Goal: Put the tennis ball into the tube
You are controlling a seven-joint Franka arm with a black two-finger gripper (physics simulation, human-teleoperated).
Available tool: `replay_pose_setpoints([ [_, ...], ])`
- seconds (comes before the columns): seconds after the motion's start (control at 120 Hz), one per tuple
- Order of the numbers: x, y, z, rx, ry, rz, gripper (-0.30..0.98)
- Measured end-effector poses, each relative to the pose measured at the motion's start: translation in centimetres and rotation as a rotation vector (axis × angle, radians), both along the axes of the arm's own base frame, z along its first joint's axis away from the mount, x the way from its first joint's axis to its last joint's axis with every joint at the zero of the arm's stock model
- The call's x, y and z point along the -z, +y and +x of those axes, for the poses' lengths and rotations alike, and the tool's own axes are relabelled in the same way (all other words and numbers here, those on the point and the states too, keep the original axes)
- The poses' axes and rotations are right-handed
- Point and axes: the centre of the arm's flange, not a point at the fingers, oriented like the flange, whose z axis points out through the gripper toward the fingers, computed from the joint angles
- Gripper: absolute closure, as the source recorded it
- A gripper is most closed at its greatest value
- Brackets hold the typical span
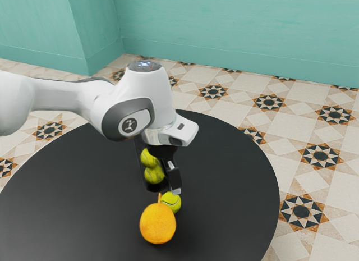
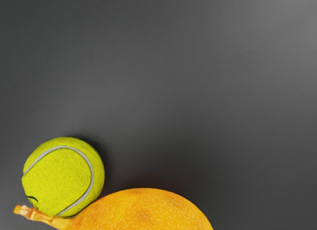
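The gripper (image 1: 176,190) hangs near the loose tennis ball (image 1: 171,202), maybe to grab it, but I can't tell if the gripper is spread or squeezed.

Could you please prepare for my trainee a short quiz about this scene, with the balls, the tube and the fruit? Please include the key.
1. Which thing is next to the loose ball?
a) a mug
b) the fruit
c) a book

2. Fill the gap: inside the tube, ___ balls can be seen.

3. True or false: the loose ball is already in the tube.

Key: 1: b. 2: two. 3: false; it is on the table, outside the tube.
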Motion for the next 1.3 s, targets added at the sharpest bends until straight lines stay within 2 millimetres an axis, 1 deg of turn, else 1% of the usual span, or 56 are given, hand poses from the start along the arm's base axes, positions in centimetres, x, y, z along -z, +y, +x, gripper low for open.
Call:
replay_pose_setpoints([
  [0.075,1.6,-0.2,0.7,-0.004,0.006,-0.011,0.0],
  [0.25,4.0,0.0,2.1,-0.029,0.004,-0.031,0.0],
  [0.333,5.1,1.4,3.0,-0.064,0.001,-0.033,0.0],
  [0.408,6.8,3.5,4.0,-0.108,0.011,-0.029,0.0],
  [0.45,7.7,4.2,4.4,-0.124,0.018,-0.026,0.0],
  [0.542,9.9,4.5,4.8,-0.133,0.032,-0.02,0.0],
  [0.608,10.7,4.4,5.0,-0.134,0.031,-0.02,0.0],
  [0.725,12.6,5.4,5.6,-0.17,0.039,-0.027,0.0],
  [0.858,13.9,5.9,6.0,-0.21,0.047,-0.038,0.0],
  [1.083,15.4,6.0,6.1,-0.247,0.064,-0.037,0.01],
  [1.217,15.6,6.0,6.1,-0.26,0.065,-0.038,0.09],
  [1.3,16.2,6.0,6.0,-0.266,0.073,-0.035,0.13],
])
